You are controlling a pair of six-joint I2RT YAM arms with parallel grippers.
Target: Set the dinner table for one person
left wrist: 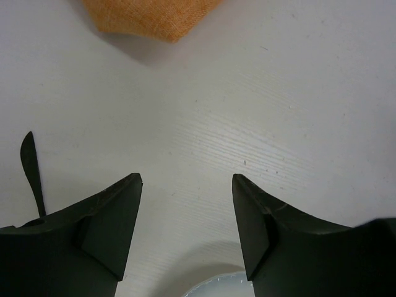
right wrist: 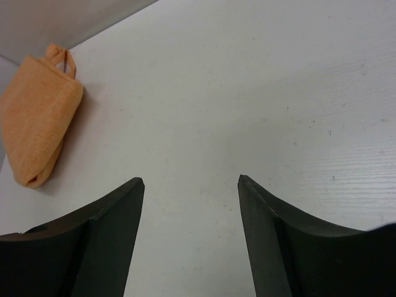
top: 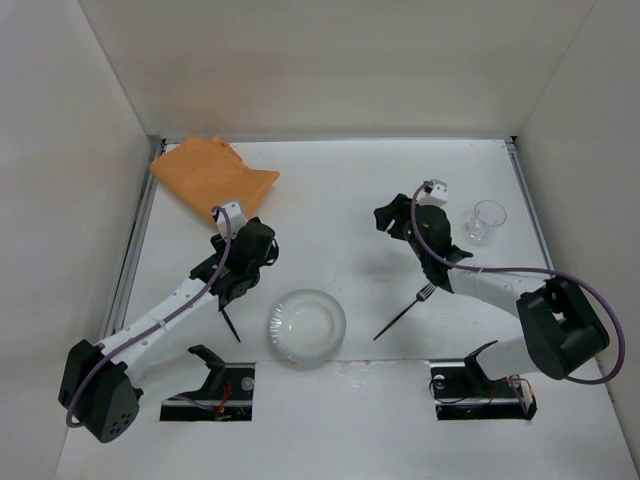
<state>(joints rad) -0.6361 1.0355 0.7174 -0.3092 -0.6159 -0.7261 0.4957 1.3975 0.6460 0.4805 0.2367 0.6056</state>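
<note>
- Bunched orange cloth (top: 212, 175) lies just ahead of the left jaws, in the far-left corner of the surface (top: 340, 190); the right jaws are well apart from it.
- Both pairs gape wide, empty.

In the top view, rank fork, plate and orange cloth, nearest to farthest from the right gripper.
From the right gripper:
1. fork, near side, right of centre.
2. plate, near edge, centre.
3. orange cloth, far left corner.

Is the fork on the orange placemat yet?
No, the fork lies on the bare dinner table right of the plate, while the placemat sits bunched in the far left corner.
</note>
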